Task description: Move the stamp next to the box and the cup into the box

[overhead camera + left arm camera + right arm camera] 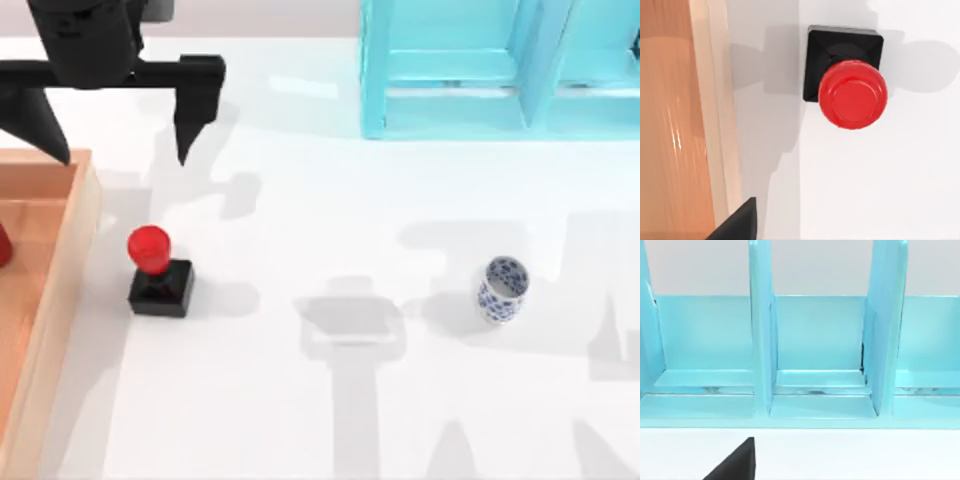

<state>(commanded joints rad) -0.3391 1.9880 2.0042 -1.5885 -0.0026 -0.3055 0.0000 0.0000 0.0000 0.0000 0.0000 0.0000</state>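
Standing beside the box [60, 290], the rigid stamp [160, 275] is best gripped at its knob; left pincer [115, 135] spread apart, empty.

One small black cube-shaped stamp with a round red ball knob [158, 272] stands on the white worktop [330, 200]. One small white handleless cup with a blue dotted pattern [501, 290] stands to the right. One large shallow tray-like box of light orange-brown wood [60, 290] lies at the left edge. One turquoise-blue shelf structure [450, 70] stands at the far right. One black gripper [115, 135], with two pointed fingers, hangs over the far left.
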